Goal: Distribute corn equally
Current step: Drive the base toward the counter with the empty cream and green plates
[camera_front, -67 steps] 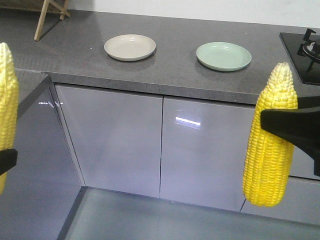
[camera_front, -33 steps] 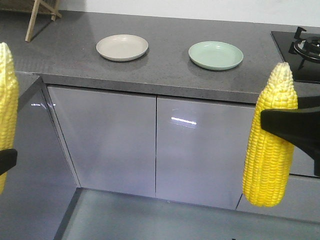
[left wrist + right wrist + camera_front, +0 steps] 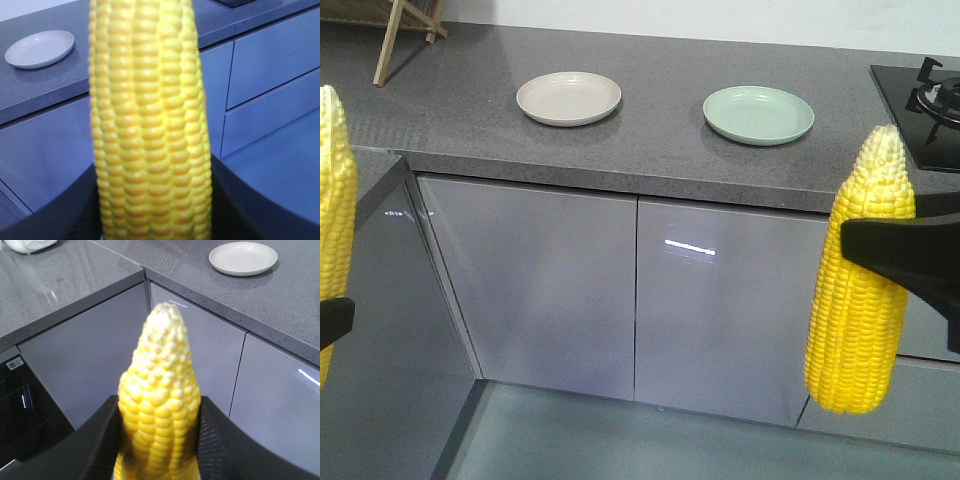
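Corn (image 3: 860, 300), bright yellow, husked and ribbed with rows of kernels, is hanging in the air in front of the grey speckled stone table (image 3: 660, 160) rather than lying on either plate. The left cob (image 3: 150, 100) is standing upright in the left gripper (image 3: 155, 210), whose dark fingers are pressing against both of its sides. The right cob (image 3: 160, 380), its paler tip pointing up, is being pinched the same way by the right gripper (image 3: 157, 445). On the table, a round beige plate (image 3: 568, 98) and a round pale green plate (image 3: 758, 115) are sitting well apart from each other, both bare, with a black gas hob (image 3: 920, 110) showing at the right edge. Glossy grey cabinet doors (image 3: 550, 290) are running below the table's front edge. Compared with half a second ago, both plates and the hob are appearing slightly further right and lower in the front view. The two cobs and the black gripper parts are occupying the same spots in the frame as before.
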Available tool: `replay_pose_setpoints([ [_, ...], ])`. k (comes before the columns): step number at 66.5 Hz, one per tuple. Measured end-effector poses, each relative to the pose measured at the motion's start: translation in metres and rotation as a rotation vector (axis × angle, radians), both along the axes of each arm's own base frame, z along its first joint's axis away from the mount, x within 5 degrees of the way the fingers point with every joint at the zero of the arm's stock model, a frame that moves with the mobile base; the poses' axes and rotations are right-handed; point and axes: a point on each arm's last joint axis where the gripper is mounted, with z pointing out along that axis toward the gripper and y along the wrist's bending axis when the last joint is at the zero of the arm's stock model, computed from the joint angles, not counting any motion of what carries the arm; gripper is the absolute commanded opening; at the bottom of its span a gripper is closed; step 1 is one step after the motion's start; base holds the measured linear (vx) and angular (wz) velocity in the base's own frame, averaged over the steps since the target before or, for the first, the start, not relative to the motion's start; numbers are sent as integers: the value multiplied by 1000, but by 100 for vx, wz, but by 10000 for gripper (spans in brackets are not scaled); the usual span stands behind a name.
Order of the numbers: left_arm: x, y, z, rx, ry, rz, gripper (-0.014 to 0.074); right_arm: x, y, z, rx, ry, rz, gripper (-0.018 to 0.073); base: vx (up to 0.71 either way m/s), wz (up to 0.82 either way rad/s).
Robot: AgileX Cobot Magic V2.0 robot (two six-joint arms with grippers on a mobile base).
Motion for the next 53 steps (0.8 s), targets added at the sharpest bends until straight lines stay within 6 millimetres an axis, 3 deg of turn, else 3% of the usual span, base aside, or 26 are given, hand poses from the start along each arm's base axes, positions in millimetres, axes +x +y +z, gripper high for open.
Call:
replay_pose_setpoints([
  [53,0,0,0,0,0,0,271,0,0,0,0,0,0,244,10,-13],
])
